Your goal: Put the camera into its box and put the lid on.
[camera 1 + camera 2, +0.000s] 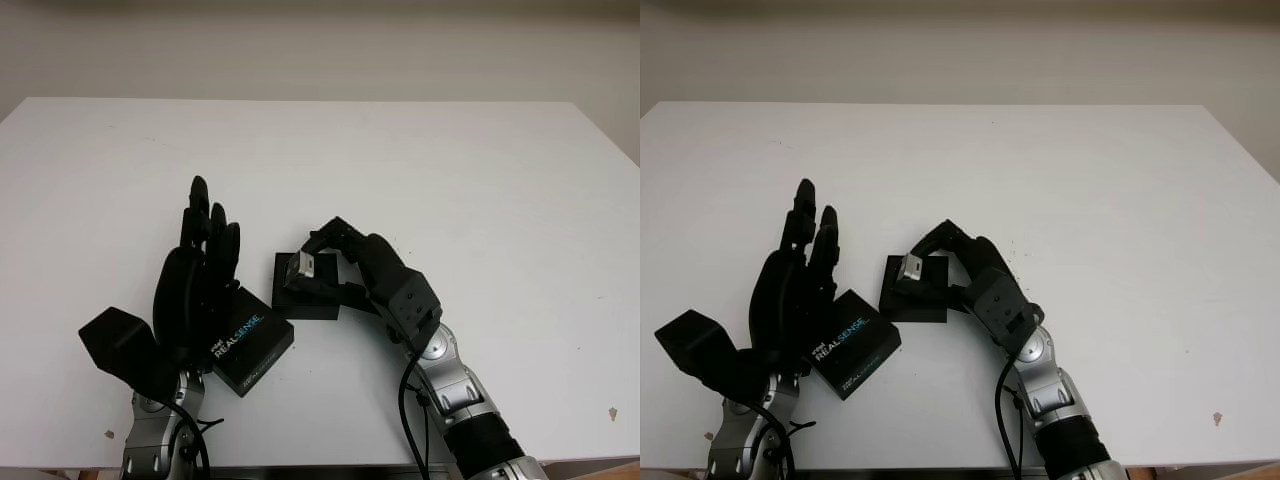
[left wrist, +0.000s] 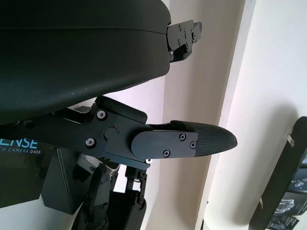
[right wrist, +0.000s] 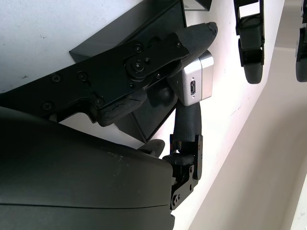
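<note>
My right hand (image 1: 331, 263) is shut on the small silver camera (image 1: 303, 264), pinching it between its fingertips (image 3: 199, 32). The camera hangs just above the open black box (image 1: 300, 304), which lies flat on the table's middle front. The camera's end with a small port faces the right wrist view (image 3: 194, 84), with the box's dark inside (image 3: 149, 113) behind it. The black lid (image 1: 252, 346), lettered REALSENSE, lies to the left of the box, turned at an angle. My left hand (image 1: 208, 226) is open and stands upright against the lid's left side (image 2: 20, 168).
The white table (image 1: 450, 180) stretches wide to the back and the right. Its front edge runs just below both forearms. A dark speck (image 1: 612, 412) marks the surface near the front right corner.
</note>
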Controlling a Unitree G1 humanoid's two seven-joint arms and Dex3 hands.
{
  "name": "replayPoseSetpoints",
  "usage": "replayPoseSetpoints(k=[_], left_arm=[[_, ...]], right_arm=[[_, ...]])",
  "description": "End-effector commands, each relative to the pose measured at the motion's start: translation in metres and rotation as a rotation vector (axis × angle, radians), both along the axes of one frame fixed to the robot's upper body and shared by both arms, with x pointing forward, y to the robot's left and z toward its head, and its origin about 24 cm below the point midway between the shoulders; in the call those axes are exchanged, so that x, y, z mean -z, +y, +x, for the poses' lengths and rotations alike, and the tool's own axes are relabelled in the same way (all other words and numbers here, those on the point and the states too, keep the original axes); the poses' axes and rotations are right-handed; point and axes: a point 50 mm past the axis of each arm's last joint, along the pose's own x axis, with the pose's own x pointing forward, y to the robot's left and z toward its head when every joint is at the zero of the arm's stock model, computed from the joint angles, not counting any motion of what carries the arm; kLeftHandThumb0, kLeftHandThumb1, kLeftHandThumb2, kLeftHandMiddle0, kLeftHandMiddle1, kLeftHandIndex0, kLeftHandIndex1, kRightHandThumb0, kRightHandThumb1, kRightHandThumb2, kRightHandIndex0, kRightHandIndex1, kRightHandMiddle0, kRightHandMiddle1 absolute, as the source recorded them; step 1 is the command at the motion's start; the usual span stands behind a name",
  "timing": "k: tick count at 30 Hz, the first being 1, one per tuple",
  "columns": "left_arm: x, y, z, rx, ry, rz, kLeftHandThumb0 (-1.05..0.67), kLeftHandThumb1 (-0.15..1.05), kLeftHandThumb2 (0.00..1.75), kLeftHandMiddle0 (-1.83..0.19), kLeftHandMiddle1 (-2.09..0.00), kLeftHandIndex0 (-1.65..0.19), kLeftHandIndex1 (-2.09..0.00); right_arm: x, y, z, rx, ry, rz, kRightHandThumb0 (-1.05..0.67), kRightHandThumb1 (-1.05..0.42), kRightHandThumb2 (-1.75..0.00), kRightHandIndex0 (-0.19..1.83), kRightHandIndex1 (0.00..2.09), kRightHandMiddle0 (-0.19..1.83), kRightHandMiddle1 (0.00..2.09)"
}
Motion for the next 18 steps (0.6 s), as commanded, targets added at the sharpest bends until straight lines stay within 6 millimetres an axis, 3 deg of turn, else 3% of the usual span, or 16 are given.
replayPoseSetpoints(k=[1, 5, 8, 9, 12, 15, 18], left_arm=[[0.007, 0.002, -0.004, -0.004, 0.033, 0.004, -0.76, 1.05, 0.38, 0.19, 0.0, 0.19, 0.0], [0.007, 0.002, -0.005, -0.007, 0.032, 0.002, -0.76, 1.05, 0.39, 0.19, 0.0, 0.19, 0.0], [0.007, 0.004, -0.006, -0.008, 0.031, 0.008, -0.77, 1.05, 0.39, 0.19, 0.0, 0.19, 0.0], [0.007, 0.004, -0.006, -0.007, 0.03, 0.011, -0.77, 1.05, 0.39, 0.19, 0.0, 0.19, 0.0], [0.007, 0.005, -0.007, -0.007, 0.028, 0.009, -0.77, 1.05, 0.39, 0.19, 0.0, 0.19, 0.0], [0.007, 0.006, -0.007, -0.007, 0.029, 0.011, -0.76, 1.05, 0.39, 0.19, 0.0, 0.19, 0.0], [0.007, 0.007, -0.008, -0.006, 0.028, 0.011, -0.76, 1.05, 0.39, 0.19, 0.0, 0.19, 0.0]], right_arm=[[-0.003, 0.001, -0.001, -0.01, -0.02, -0.011, -0.49, -1.05, -0.06, 0.14, 0.56, 0.4, 1.72], [-0.006, 0.001, -0.002, -0.028, -0.084, -0.144, -0.48, -1.04, -0.06, 0.14, 0.55, 0.34, 1.67], [-0.013, -0.001, -0.006, -0.082, -0.171, -0.285, -0.56, -1.0, -0.05, 0.09, 0.32, 0.13, 1.18], [-0.015, -0.001, -0.007, -0.089, -0.186, -0.307, -0.6, -0.99, -0.05, 0.08, 0.21, 0.12, 0.92], [-0.025, -0.002, -0.011, -0.106, -0.288, -0.39, -0.64, -0.97, -0.05, 0.06, 0.1, 0.14, 0.57], [-0.034, -0.002, -0.015, -0.116, -0.376, -0.439, -0.68, -0.98, -0.06, 0.02, 0.05, 0.16, 0.39], [-0.046, -0.003, -0.02, -0.126, -0.447, -0.472, -0.68, -0.97, -0.05, -0.01, 0.04, 0.16, 0.34]])
